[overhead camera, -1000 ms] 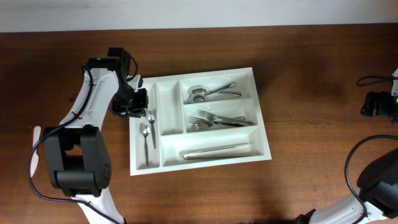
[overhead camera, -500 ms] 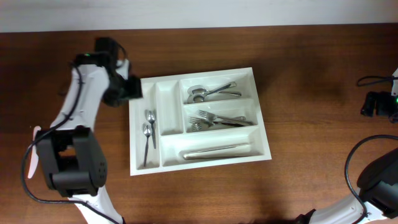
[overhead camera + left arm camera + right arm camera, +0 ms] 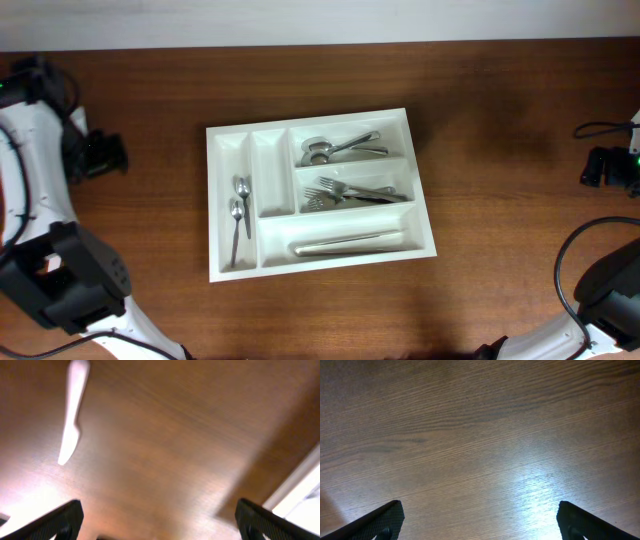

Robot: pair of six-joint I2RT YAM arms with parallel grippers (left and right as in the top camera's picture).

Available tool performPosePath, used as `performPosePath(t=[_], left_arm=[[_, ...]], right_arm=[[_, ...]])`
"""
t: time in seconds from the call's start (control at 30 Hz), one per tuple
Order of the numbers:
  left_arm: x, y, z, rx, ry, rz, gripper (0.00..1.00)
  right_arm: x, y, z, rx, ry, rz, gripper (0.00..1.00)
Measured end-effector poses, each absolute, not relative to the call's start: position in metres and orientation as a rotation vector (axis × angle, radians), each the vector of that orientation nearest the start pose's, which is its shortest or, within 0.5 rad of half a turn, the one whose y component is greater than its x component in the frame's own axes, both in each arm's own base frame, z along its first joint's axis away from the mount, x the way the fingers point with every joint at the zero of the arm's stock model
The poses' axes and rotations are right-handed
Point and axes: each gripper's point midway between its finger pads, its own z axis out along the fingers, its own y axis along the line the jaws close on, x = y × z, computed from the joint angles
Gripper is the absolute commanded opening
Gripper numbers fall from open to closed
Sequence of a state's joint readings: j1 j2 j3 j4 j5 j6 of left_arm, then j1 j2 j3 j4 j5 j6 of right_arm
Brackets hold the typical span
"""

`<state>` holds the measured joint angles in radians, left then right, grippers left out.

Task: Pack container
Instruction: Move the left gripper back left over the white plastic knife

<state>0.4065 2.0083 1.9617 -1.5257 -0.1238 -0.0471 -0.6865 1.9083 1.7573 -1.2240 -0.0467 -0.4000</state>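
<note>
the white plastic cutlery tray (image 3: 268, 175) lies slightly askew at the middle of the wooden table (image 3: 500, 300). two small spoons (image 3: 238, 205) lie in its outer narrow compartment; spoons (image 3: 340, 148), forks (image 3: 355, 192) and knives (image 3: 345, 241) fill the three wide ones. the left gripper (image 3: 108, 153) hangs near the table's left edge, well apart from the tray, jaws spread wide over bare wood. the right gripper (image 3: 480, 525), near the right edge, gapes wide too.

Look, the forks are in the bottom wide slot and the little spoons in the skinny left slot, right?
Not quite. The overhead view shows the forks in the middle wide slot of the tray, not the bottom one. The little spoons are in the skinny left slot.
</note>
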Motion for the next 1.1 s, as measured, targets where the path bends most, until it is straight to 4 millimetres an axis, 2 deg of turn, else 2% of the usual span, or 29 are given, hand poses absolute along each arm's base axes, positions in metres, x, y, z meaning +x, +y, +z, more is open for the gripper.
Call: performPosePath(t=[0.17, 0.33, 0.57, 0.63, 0.77, 0.93, 1.1], left_arm=[[0.286, 0.193, 0.162, -0.843, 3.213, 0.300, 0.99], [0.269, 0.222, 0.164, -0.908, 3.200, 0.377, 0.99], [0.278, 0.287, 0.163, -1.047, 2.958, 0.479, 0.99], [0.277, 0.298, 0.164, -1.080, 2.915, 0.481, 0.99], [0.282, 0.306, 0.164, -1.060, 2.880, 0.451, 0.99], [0.298, 0.308, 0.162, -0.824, 2.916, 0.414, 0.99], [0.312, 0.314, 0.135, -0.647, 2.950, 0.393, 0.99]], right_arm=[[0.319, -0.251, 0.144, 0.414, 2.920, -0.090, 0.99], [0.319, -0.251, 0.144, 0.414, 2.920, -0.090, 0.99], [0.319, -0.251, 0.144, 0.414, 2.919, -0.091, 0.99], [0.319, -0.251, 0.144, 0.415, 2.920, -0.090, 0.99], [0.319, -0.251, 0.144, 0.414, 2.919, -0.091, 0.99], [0.319, -0.251, 0.144, 0.415, 2.919, -0.091, 0.99], [0.319, -0.251, 0.144, 0.414, 2.919, -0.091, 0.99]])
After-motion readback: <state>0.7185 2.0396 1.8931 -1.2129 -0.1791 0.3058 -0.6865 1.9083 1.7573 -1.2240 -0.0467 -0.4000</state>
